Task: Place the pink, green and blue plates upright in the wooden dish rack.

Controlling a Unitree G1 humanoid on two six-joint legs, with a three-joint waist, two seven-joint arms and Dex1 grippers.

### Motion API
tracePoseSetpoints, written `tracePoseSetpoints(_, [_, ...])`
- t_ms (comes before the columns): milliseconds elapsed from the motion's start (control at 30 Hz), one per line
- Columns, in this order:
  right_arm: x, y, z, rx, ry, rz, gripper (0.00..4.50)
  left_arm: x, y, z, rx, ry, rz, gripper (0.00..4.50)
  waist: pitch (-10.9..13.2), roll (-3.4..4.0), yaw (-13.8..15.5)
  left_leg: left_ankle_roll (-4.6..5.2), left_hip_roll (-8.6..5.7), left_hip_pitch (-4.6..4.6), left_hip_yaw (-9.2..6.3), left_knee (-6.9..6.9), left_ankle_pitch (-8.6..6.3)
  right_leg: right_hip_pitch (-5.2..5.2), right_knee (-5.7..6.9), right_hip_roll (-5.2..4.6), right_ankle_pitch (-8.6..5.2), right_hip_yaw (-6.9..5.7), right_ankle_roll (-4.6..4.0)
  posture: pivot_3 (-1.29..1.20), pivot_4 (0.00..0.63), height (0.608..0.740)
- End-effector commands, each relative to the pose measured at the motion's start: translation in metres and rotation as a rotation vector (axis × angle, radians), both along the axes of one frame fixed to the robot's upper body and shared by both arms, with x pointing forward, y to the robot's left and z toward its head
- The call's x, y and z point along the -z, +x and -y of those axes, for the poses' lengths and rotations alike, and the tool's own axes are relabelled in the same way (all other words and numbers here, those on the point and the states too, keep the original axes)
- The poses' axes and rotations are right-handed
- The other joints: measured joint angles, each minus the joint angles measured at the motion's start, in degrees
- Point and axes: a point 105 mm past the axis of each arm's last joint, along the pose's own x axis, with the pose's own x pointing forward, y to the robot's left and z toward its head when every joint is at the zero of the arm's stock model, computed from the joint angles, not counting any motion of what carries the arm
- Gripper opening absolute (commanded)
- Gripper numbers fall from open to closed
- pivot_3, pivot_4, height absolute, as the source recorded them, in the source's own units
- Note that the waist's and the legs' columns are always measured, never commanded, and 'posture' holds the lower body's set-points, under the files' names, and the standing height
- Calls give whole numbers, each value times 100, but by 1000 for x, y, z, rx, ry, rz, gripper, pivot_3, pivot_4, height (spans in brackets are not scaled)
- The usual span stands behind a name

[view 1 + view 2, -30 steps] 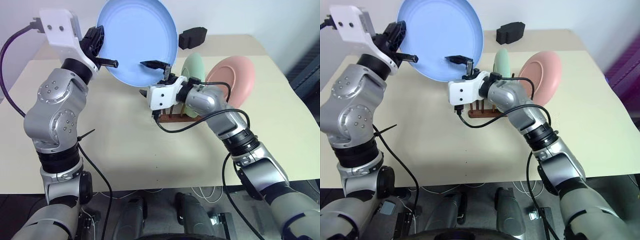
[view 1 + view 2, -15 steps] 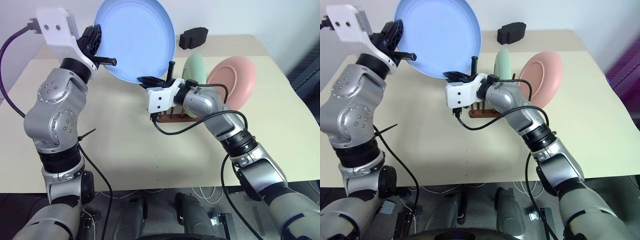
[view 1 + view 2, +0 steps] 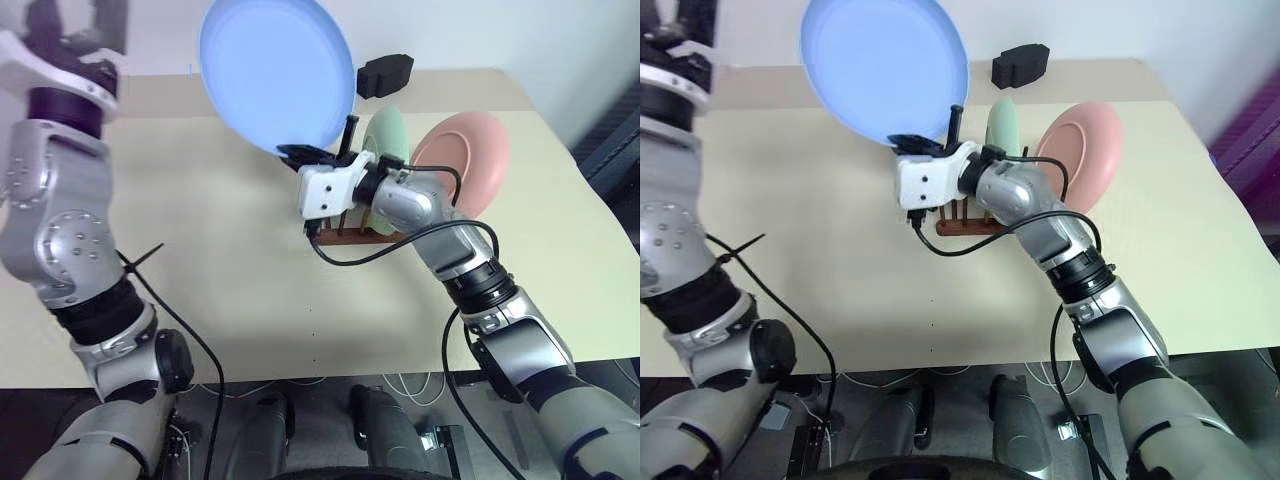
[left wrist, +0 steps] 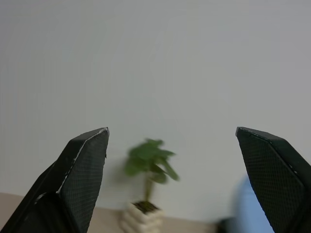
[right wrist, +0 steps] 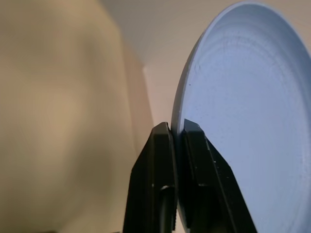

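The blue plate (image 3: pixel 276 75) is held up on edge above the table, with my right gripper (image 3: pixel 320 150) shut on its lower rim; the right wrist view shows both fingers (image 5: pixel 163 145) pinching the rim of the blue plate (image 5: pixel 238 111). My left gripper (image 3: pixel 78 25) is off to the far left, well apart from the plate, open and empty (image 4: pixel 172 131). The green plate (image 3: pixel 388 135) and the pink plate (image 3: pixel 465 160) stand on edge in the wooden dish rack (image 3: pixel 350 234), which is partly hidden behind my right wrist.
A black object (image 3: pixel 385 75) lies at the table's (image 3: pixel 230 270) far edge behind the plates. A small potted plant (image 4: pixel 148 179) stands against the white wall. A dark thing (image 3: pixel 615 150) is past the table's right edge.
My right gripper has shut on the blue plate's lower rim. My left gripper has opened, let go of the plate's left rim and swung away up and to the left.
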Motion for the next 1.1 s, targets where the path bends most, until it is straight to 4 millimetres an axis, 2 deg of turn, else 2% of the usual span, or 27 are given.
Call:
tracePoseSetpoints(33, [-55,-23,2,-134,218,8,0,12,2,-25,-106,46,-60,4427,0,0,1,0,0,0,0,0,0,0,3,0,0,0,0,0,150,734])
tracePoseSetpoints(100, [-69,-32,4,-218,306,-60,0,29,7,-35,-131,63,-129,4427,0,0,4,1,0,2,-1,2,0,0,12,0,0,0,0,0,150,734])
tracePoseSetpoints(167, [-80,-43,8,-313,384,-149,0,49,12,-36,-108,102,-198,4427,0,0,19,1,0,2,-4,5,0,-1,24,-2,0,0,0,0,150,734])
tracePoseSetpoints(267, [-93,-56,18,-465,522,-358,0,80,16,-19,-17,208,-283,4427,0,0,24,1,0,2,-8,7,0,-2,48,-3,-1,-1,-1,0,150,734])
tracePoseSetpoints(333, [-95,-63,21,-532,557,-463,0,91,16,-10,28,253,-306,4427,-1,-2,40,1,4,3,-9,7,0,-3,52,-5,-1,-1,-2,0,150,734])
tracePoseSetpoints(467, [-85,-68,34,-600,657,-739,0,117,7,29,225,362,-341,4427,-1,-1,26,1,15,6,-9,9,0,-6,51,-6,-3,-1,-4,0,150,734])
tracePoseSetpoints(633, [-65,-68,45,-566,721,-980,0,142,-6,59,393,477,-386,4427,-1,0,21,1,19,8,-6,8,-1,-9,54,-5,-4,1,-8,0,150,734])
tracePoseSetpoints(833, [-54,-61,49,-523,847,-1133,0,174,-13,78,496,590,-470,4427,-1,1,6,3,16,7,1,5,-1,-16,58,1,-14,5,-24,0,150,734])
tracePoseSetpoints(1100, [-38,-39,53,-371,1004,-1258,0,177,-14,81,514,581,-468,4427,-1,1,15,4,19,4,1,9,0,-16,57,-1,-11,5,-18,0,150,734])
